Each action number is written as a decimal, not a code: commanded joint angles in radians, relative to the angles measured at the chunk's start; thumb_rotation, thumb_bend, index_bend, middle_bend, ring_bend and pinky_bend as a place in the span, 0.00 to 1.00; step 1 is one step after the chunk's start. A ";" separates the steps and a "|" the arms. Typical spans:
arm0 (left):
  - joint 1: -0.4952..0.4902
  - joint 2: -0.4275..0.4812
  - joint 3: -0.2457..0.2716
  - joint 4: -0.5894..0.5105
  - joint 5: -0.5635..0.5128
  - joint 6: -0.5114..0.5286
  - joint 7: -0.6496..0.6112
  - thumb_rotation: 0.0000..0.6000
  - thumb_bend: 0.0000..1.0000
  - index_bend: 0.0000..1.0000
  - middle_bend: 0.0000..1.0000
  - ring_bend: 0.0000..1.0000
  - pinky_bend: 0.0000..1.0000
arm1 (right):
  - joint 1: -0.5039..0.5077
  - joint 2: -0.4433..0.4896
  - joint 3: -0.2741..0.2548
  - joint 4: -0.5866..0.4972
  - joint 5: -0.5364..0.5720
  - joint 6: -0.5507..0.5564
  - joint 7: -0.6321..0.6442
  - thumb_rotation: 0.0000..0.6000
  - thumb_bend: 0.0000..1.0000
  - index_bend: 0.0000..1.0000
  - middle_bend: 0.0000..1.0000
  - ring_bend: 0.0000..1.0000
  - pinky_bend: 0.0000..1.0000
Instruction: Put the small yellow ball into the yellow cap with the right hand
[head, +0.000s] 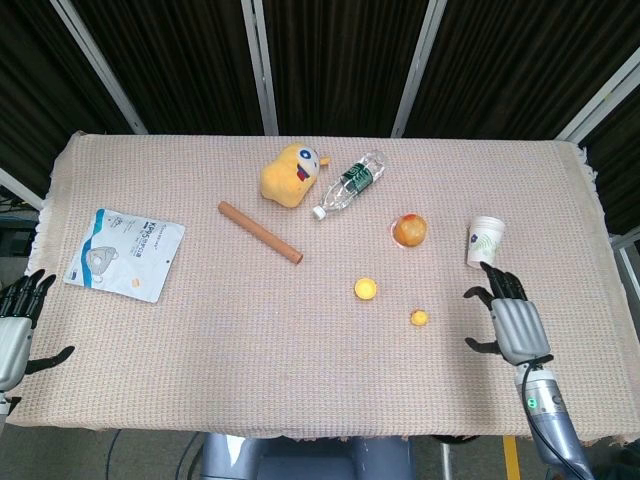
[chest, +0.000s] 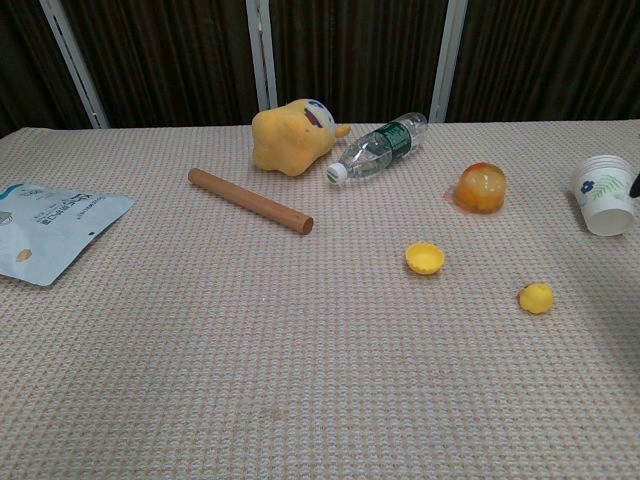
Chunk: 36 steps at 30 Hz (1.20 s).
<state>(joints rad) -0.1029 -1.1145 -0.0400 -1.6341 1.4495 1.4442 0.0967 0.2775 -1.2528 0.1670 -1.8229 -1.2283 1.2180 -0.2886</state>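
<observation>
The small yellow ball lies on the woven tablecloth, to the right of and nearer than the yellow cap, which sits mouth up. My right hand hovers over the table to the right of the ball, fingers spread and holding nothing, about a hand's width from the ball. In the chest view only a dark fingertip shows at the right edge. My left hand stays off the table's left front corner, fingers spread and empty.
A paper cup stands just beyond my right hand. An orange round object, a lying water bottle, a yellow plush toy, a brown wooden rod and a white pouch lie further off.
</observation>
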 joint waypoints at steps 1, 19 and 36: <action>-0.001 -0.001 -0.001 0.002 0.001 0.001 0.000 1.00 0.00 0.00 0.00 0.00 0.09 | 0.037 -0.071 0.007 0.007 0.055 -0.025 -0.055 1.00 0.00 0.35 0.00 0.00 0.00; -0.005 -0.006 -0.002 0.009 0.016 0.005 -0.011 1.00 0.00 0.00 0.00 0.00 0.09 | 0.125 -0.265 0.023 0.126 0.140 -0.042 -0.145 1.00 0.07 0.41 0.00 0.00 0.00; -0.006 -0.007 0.002 0.009 0.030 0.011 -0.003 1.00 0.00 0.00 0.00 0.00 0.09 | 0.187 -0.356 0.043 0.232 0.235 -0.080 -0.186 1.00 0.16 0.46 0.00 0.00 0.00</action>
<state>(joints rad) -0.1085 -1.1221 -0.0379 -1.6250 1.4790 1.4546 0.0932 0.4624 -1.6068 0.2091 -1.5925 -0.9945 1.1389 -0.4751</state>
